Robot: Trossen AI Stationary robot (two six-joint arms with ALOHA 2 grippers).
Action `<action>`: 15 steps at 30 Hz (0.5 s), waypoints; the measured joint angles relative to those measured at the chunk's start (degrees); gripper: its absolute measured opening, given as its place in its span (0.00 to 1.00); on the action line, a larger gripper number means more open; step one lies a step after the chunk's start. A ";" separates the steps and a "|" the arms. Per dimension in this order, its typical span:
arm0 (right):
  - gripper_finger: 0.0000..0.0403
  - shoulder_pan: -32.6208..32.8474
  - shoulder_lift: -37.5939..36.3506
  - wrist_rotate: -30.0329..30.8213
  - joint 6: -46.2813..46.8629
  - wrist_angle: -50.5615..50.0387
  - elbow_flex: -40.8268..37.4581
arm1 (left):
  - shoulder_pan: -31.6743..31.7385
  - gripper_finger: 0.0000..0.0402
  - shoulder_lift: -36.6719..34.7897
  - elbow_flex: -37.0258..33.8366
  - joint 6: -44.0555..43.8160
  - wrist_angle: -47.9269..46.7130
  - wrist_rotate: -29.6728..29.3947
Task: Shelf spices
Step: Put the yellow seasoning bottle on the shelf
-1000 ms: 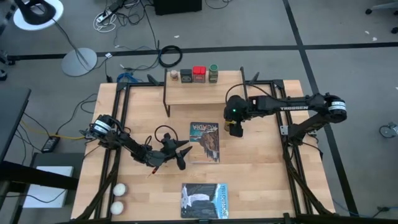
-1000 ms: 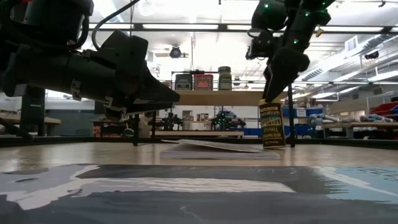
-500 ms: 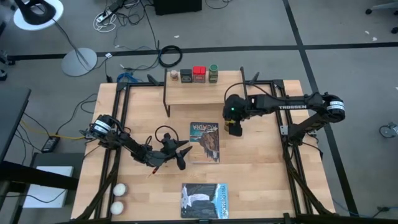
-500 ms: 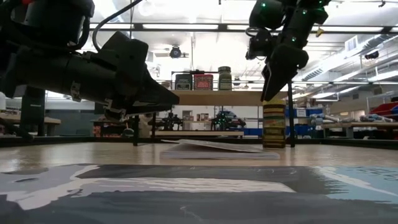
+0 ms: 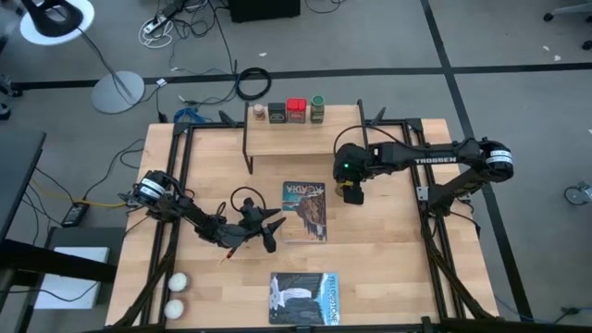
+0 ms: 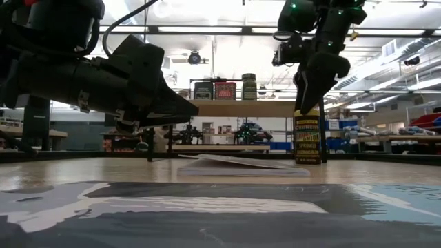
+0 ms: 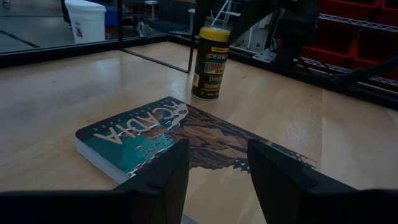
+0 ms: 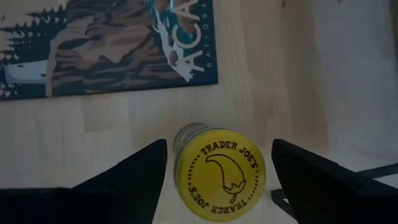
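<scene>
Four spices stand in a row on the shelf point(image 5: 287, 141) at the table's far side: a pale jar point(image 5: 258, 112), a dark tin point(image 5: 277, 112), a red tin point(image 5: 296, 110) and a green jar point(image 5: 317, 108). The yellow-lidded jar point(image 8: 219, 171) stands upright on the table right of a book, also seen in the low view point(image 6: 306, 138). My right gripper point(image 8: 219, 149) hangs open just above it, pointing steeply down, one finger at each side of the lid with a thin gap on both sides. My left gripper point(image 7: 217, 180) is open and low over the table at the left, pointing at the book.
A book with a mountain cover point(image 5: 305, 211) lies between the two grippers. A second book point(image 5: 304, 298) lies at the near edge. Two white balls point(image 5: 176, 294) sit at the near left corner. Black frame rails point(image 5: 425, 213) run along both table sides.
My right gripper rose a little off the yellow-lidded jar, then came back down over its lid, tipping slightly. The jar blurred meanwhile; it now stands a little farther toward the table's right, with its label turned.
</scene>
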 joint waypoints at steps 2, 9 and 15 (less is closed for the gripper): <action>0.72 -0.26 0.00 0.02 -0.27 0.07 0.00 | 0.00 0.42 0.00 0.00 0.00 -0.01 -0.01; 0.72 -1.13 -0.02 -0.15 -0.84 -0.25 0.00 | 0.00 0.42 0.00 0.00 0.00 -0.04 -0.01; 0.72 -3.02 -0.02 -1.85 -1.10 -1.56 0.00 | 0.00 0.42 0.00 0.00 -0.02 -0.04 -0.01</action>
